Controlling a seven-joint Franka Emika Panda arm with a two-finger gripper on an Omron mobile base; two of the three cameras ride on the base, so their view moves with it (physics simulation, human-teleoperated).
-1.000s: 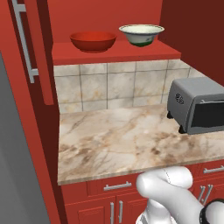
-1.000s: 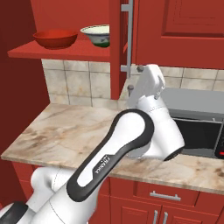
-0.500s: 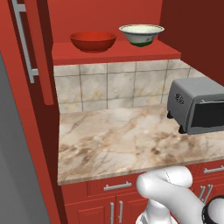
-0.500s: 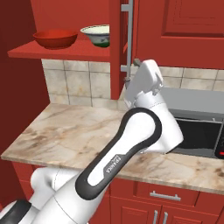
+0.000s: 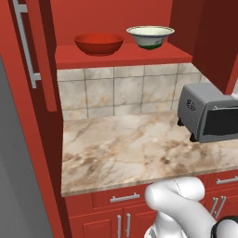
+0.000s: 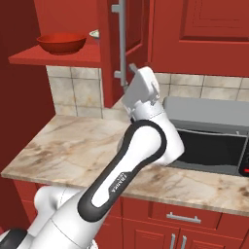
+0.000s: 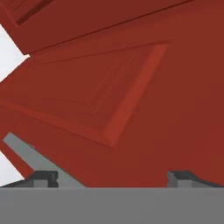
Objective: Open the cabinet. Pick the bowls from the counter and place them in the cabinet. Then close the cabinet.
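Note:
The cabinet (image 5: 123,56) stands open, its left door (image 5: 44,51) swung wide. The red bowl (image 5: 99,43) and the pale greenish-white bowl (image 5: 150,36) sit side by side on its red inner shelf. In the right base view the red bowl (image 6: 62,42) shows, while the pale bowl (image 6: 94,34) is almost hidden behind the right door (image 6: 133,44). My gripper (image 6: 133,72) is raised at that door's outer face, beside the lower end of its silver handle (image 6: 121,39). It is open and holds nothing. The hand view has the door panel (image 7: 109,96) close ahead, past my gripper (image 7: 113,176). The counter (image 5: 135,144) lies below.
A grey toaster oven (image 5: 209,116) stands at the right end of the counter, just right of my arm in the right base view (image 6: 209,136). Red base cabinets with a drawer (image 5: 125,197) run under the counter's front edge. A tiled backsplash (image 5: 116,90) lies behind.
My hand has moved left and a little up along the right door. The door has swung left with it and now covers most of the pale bowl in the right base view.

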